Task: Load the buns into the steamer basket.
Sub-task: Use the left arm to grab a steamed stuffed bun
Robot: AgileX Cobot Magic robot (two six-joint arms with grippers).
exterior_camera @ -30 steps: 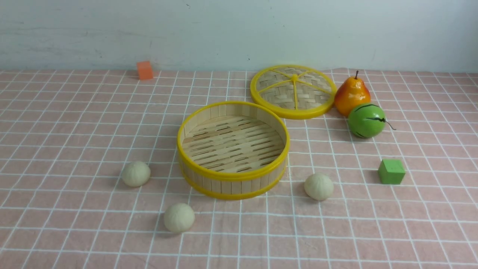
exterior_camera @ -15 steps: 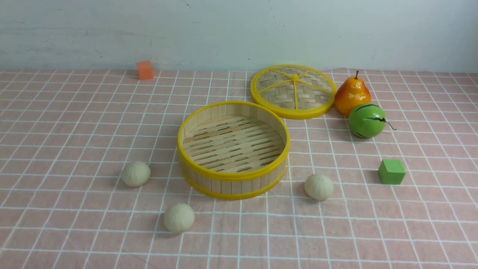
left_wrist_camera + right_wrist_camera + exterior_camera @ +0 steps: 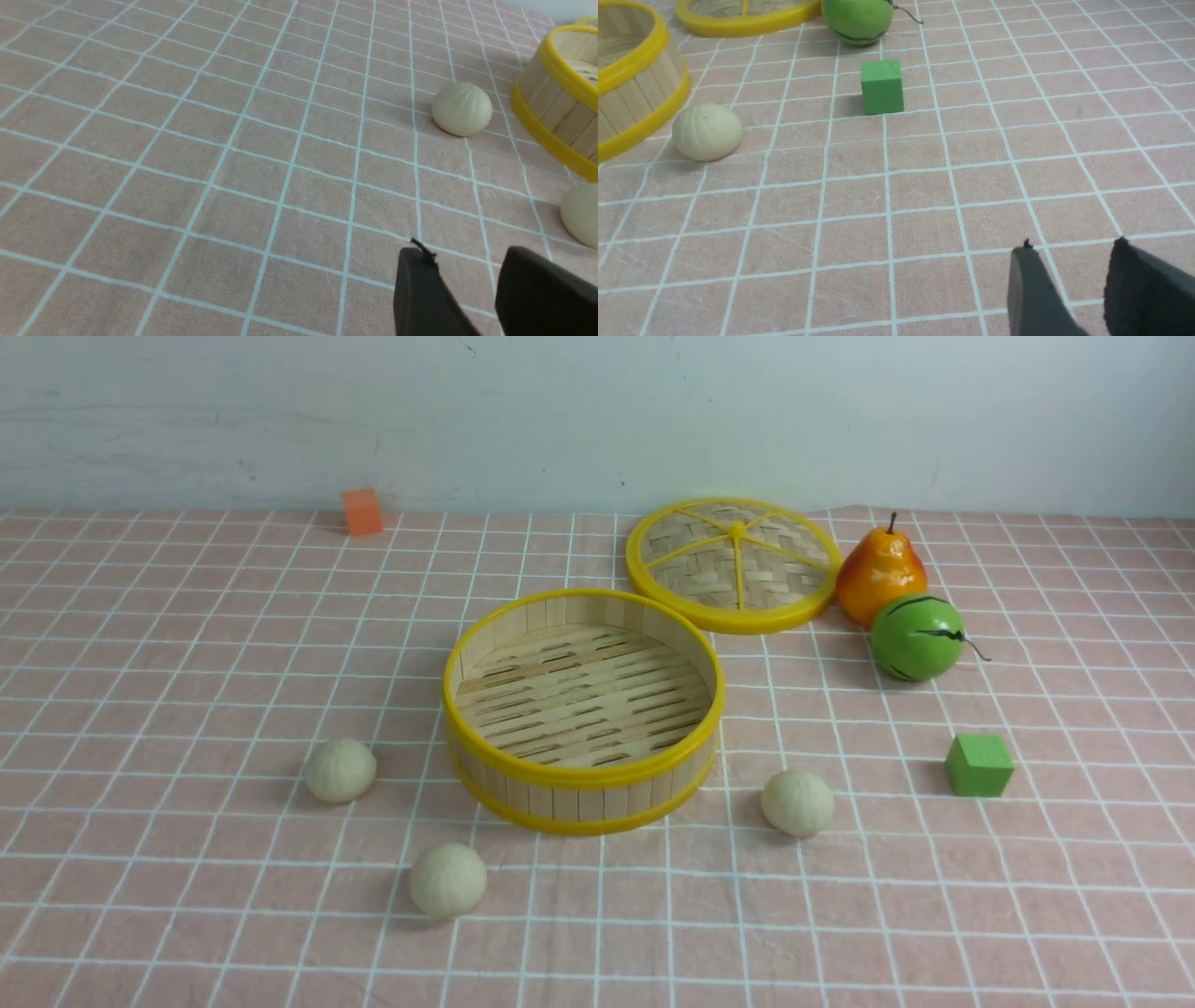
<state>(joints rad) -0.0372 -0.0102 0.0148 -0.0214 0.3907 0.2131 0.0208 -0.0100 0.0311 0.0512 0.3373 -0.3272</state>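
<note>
The left gripper (image 3: 462,255) and the right gripper (image 3: 1071,247) are each found with jaws parted and nothing held, over the checked cloth (image 3: 187,663). No change is recorded against the front views of the preceding second. The left bun (image 3: 340,770), the near bun (image 3: 448,879) and the right bun (image 3: 796,802) are left lying on the cloth around the steamer basket (image 3: 583,775), whose slatted floor is bare, so the task is judged not yet begun.
</note>
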